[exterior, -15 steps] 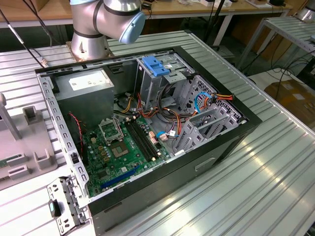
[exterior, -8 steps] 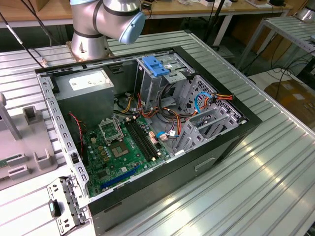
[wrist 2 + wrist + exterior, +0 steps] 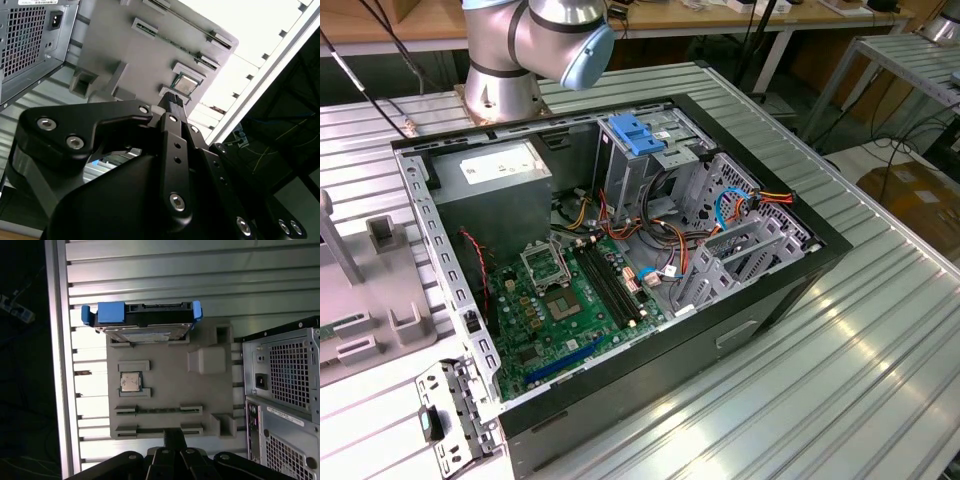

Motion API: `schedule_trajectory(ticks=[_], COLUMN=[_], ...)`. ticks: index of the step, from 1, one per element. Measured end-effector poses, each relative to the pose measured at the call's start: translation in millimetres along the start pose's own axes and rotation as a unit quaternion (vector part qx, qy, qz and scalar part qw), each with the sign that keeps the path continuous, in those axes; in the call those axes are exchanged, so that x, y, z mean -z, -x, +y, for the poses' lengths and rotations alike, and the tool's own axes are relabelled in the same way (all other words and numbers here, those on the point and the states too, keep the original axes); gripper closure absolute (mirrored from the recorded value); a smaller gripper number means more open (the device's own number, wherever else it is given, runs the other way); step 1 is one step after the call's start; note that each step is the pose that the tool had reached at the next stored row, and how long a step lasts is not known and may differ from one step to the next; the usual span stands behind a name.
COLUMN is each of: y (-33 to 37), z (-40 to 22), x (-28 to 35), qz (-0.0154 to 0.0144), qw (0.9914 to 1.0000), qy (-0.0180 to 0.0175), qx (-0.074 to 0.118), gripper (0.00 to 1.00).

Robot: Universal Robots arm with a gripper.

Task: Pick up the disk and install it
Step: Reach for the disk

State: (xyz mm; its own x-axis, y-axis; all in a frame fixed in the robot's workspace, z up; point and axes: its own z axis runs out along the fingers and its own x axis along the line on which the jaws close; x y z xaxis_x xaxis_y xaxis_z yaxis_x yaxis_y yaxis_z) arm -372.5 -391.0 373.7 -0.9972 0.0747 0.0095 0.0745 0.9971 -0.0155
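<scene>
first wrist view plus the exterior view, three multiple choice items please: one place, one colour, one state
1. The computer case is: A shut, B open, panel off, C wrapped.
2. The disk sits: A inside the case, B on the floor, C on the grey tray.
3. Its carrier is: A red, B light blue, C yellow.
Key: 1 B, the motherboard lies exposed; 2 C, it rests at the tray's edge; 3 B, blue shows at both ends.
</scene>
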Motion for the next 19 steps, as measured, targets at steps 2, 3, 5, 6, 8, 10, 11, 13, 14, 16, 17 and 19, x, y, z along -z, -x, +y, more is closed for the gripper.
schedule_trajectory(ticks=[2, 3, 5, 6, 8, 10, 11, 13, 14, 16, 17, 19], y=[-0.9, -1.5, -2.5, -3.0, -3.9, -4.7, -5.7, -6.8, -7.3, -8.3, -8.8, -9.7], z=[2.3, 3.8, 6.7, 8.0, 9.6, 10.7, 12.0, 13.3, 13.7, 14.8, 15.2, 16.1], x=[-0.4, -0.5, -0.9, -1.0, -1.3, -1.6, -1.8, -2.1, -2.2, -2.5, -2.6, -2.9], qz=[-0.0001, 0.0, 0.0, -0.0001, -0.0001, -0.0001, 0.0, 0.0, 0.0, 0.0, 0.0, 0.0], qw=[1.0, 1.0, 1.0, 1.0, 1.0, 1.0, 1.0, 1.0, 1.0, 1.0, 1.0, 1.0], qy=[0.0001, 0.0, 0.0, 0.0, 0.0001, 0.0001, 0.0, 0.0, 0.0, 0.0, 0.0, 0.0], qx=[0.0, 0.0, 0.0, 0.0, 0.0, 0.0, 0.0, 0.0, 0.0, 0.0, 0.0, 0.0], gripper=[0.89, 0.89, 0.89, 0.89, 0.89, 0.89, 0.89, 0.89, 0.89, 0.89, 0.89, 0.89])
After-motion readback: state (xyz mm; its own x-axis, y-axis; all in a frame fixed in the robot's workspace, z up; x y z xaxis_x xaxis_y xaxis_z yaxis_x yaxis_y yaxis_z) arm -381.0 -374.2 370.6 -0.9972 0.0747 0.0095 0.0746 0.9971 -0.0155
